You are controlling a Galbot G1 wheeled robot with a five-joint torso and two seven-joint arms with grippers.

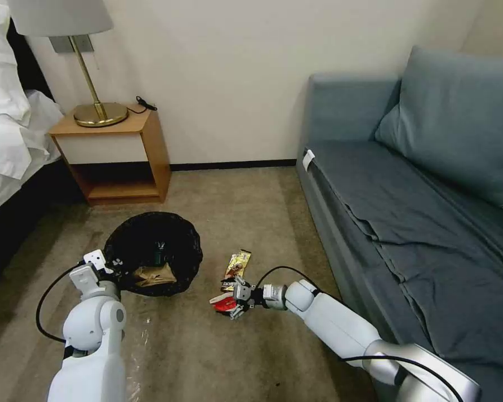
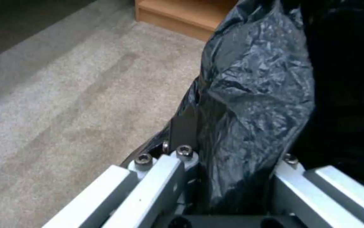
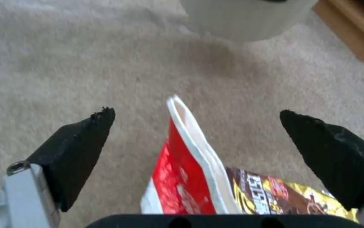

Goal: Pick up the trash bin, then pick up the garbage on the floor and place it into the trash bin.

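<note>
Right pincer (image 3: 197, 123) spread wide, red-and-white wrapper (image 3: 182, 177) straddled, untouched; gold-yellow wrapper (image 3: 283, 198) just beside, at 4 o'clock. Left pincer (image 2: 228, 171) clamped on trash bin (image 1: 153, 259) bag rim. Brown paper bag (image 1: 153, 275) seen inside bin, head view.

The left gripper (image 2: 232, 190) is clamped on the trash bin (image 2: 258, 95), its pale metal fingers (image 2: 156, 177) pressing either side of the crinkly black bag folded over the rim. Beside the bin lies grey-beige carpet (image 2: 64, 95). A light wooden shelf edge (image 2: 182, 12) stands beyond it.
</note>
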